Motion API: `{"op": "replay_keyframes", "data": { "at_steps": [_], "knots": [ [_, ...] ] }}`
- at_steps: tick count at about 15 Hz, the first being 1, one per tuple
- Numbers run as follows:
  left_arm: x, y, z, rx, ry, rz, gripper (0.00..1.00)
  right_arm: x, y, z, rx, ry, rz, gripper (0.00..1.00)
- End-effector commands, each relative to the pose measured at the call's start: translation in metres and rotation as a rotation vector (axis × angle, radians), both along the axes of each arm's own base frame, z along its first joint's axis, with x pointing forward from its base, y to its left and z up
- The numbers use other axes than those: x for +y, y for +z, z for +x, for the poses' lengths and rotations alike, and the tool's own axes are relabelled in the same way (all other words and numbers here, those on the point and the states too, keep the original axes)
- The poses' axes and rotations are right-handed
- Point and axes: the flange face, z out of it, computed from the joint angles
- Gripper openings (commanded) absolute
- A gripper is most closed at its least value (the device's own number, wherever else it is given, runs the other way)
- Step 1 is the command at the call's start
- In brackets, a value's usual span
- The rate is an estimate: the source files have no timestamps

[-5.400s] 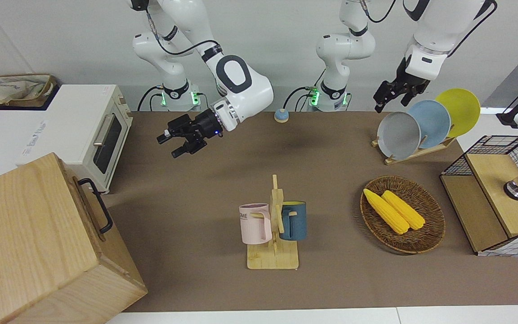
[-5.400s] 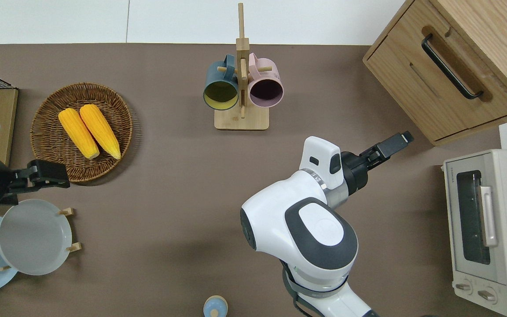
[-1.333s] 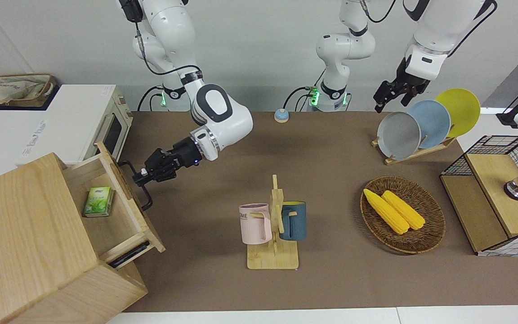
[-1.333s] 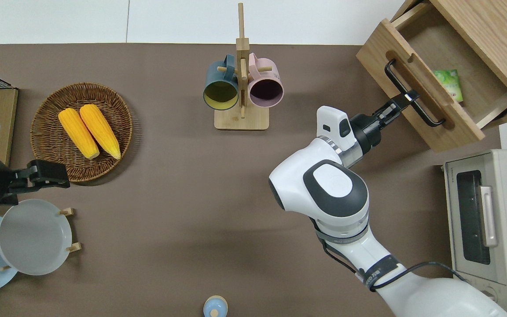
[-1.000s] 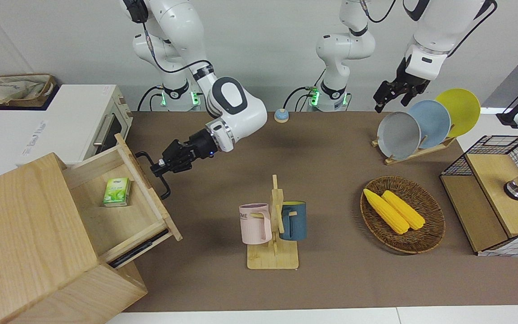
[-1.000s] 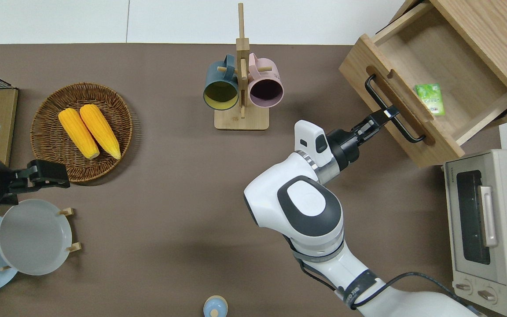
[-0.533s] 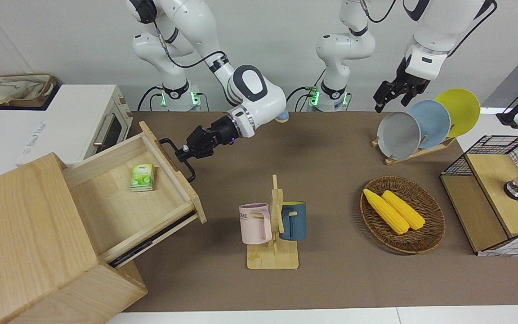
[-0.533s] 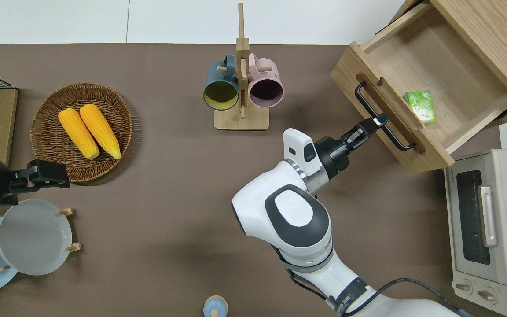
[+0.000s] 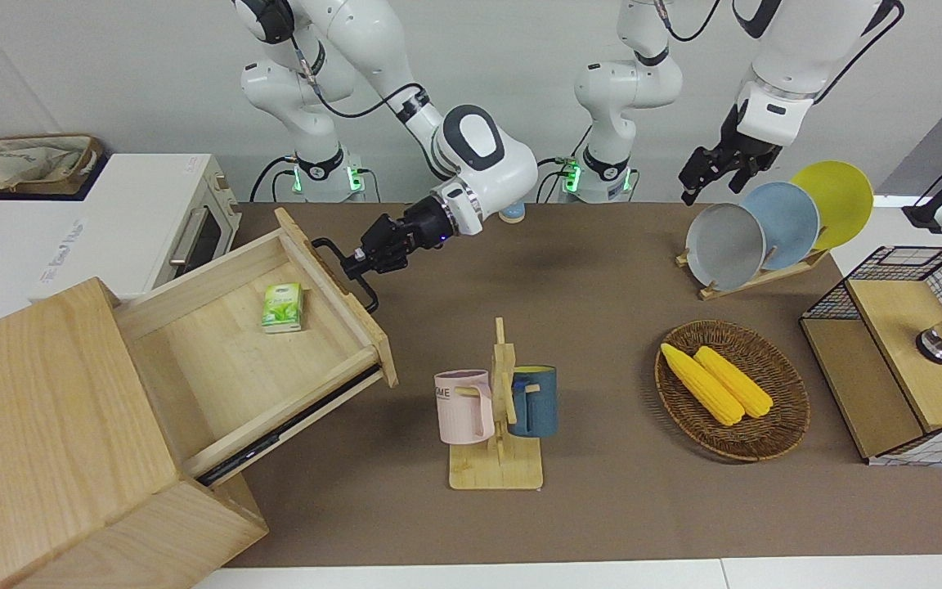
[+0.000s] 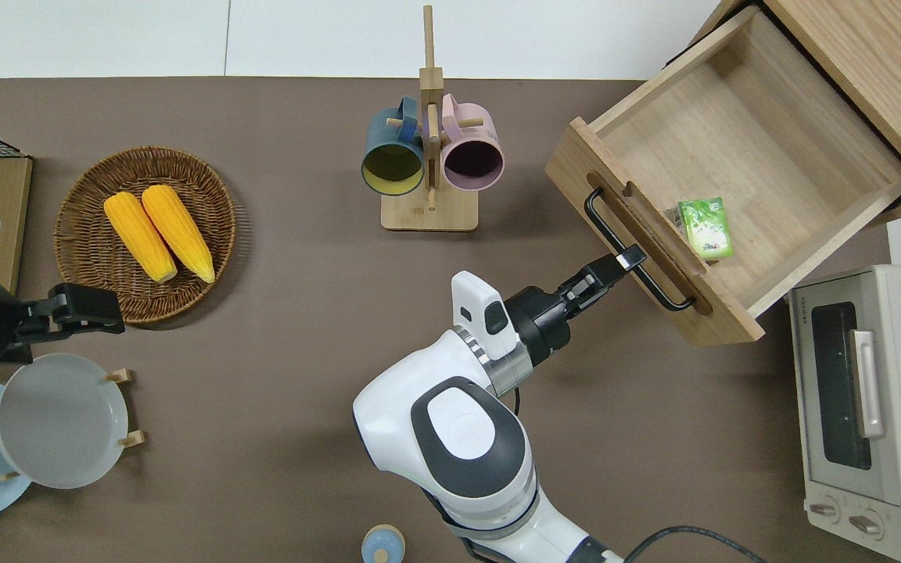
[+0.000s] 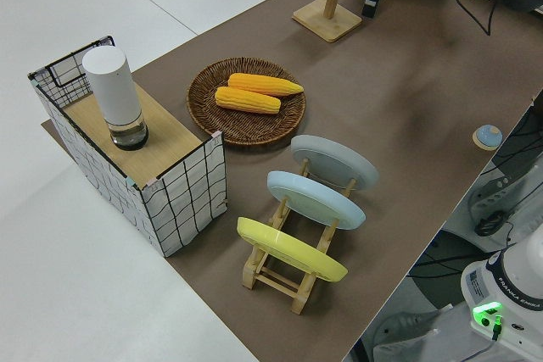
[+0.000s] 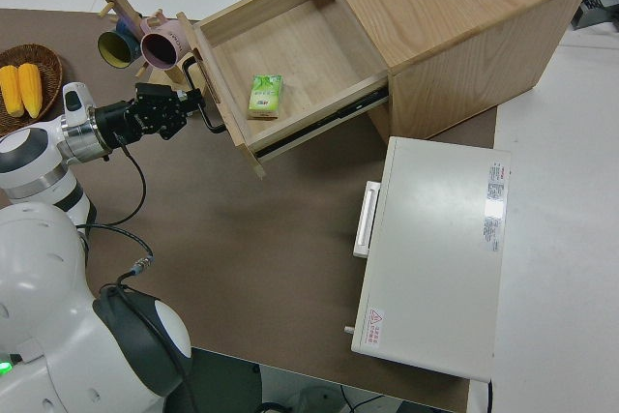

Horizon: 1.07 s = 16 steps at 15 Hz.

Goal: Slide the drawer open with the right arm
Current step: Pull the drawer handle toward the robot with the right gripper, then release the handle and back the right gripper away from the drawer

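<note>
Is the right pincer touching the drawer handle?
Touching. Overhead view shows the right pincer clamped on the black drawer handle, no gap.

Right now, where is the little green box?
The little green box lies inside the open drawer, close to the drawer's front panel, at the right arm's end of the table.

Pale, matt wooden drawer (image 10: 763, 148) with visible grain and a smooth black bar handle (image 10: 638, 242), seemingly metal. Inside lies a glossy green packet (image 10: 705, 227), perhaps paper. Glossy white plastic arm (image 10: 450, 422) with a matt black hand (image 10: 629, 256). Matt brown bench (image 10: 278, 375).
</note>
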Motion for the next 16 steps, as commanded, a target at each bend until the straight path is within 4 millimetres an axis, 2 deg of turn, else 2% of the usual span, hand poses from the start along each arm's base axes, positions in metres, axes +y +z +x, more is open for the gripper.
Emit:
{"op": "replay_keyframes", "data": {
  "at_steps": [1,2,3,4,5,7,12,14,16],
  "knots": [
    [0.002,0.005,-0.004,0.003,-0.006,-0.001,0.99,0.019,0.019,-0.021,0.038,-0.024,-0.023,0.023],
    [0.002,0.005,-0.004,0.005,-0.005,-0.001,0.99,0.020,0.019,-0.022,0.037,-0.023,-0.022,0.048],
    [0.002,0.005,-0.004,0.003,-0.006,-0.001,0.99,0.020,0.019,-0.022,0.034,-0.022,-0.020,0.133],
    [0.002,0.005,-0.004,0.005,-0.006,-0.001,0.99,0.020,0.019,-0.022,0.030,-0.022,-0.020,0.264],
    [0.002,0.005,-0.004,0.005,-0.006,-0.001,0.99,0.019,0.019,-0.021,0.027,-0.021,-0.020,0.479],
    [0.002,0.005,-0.004,0.003,-0.006,-0.001,0.99,0.017,0.020,-0.018,0.020,-0.018,-0.024,0.989],
    [0.002,0.005,-0.004,0.005,-0.006,-0.001,0.99,0.018,0.022,-0.017,0.017,-0.021,-0.006,0.990],
    [0.002,0.005,-0.004,0.003,-0.006,-0.001,0.99,0.027,0.036,-0.016,0.004,-0.025,0.033,0.990],
    [0.002,0.005,-0.004,0.003,-0.006,-0.001,0.99,0.033,0.034,-0.022,0.023,-0.029,0.046,0.990]
  ]
}}
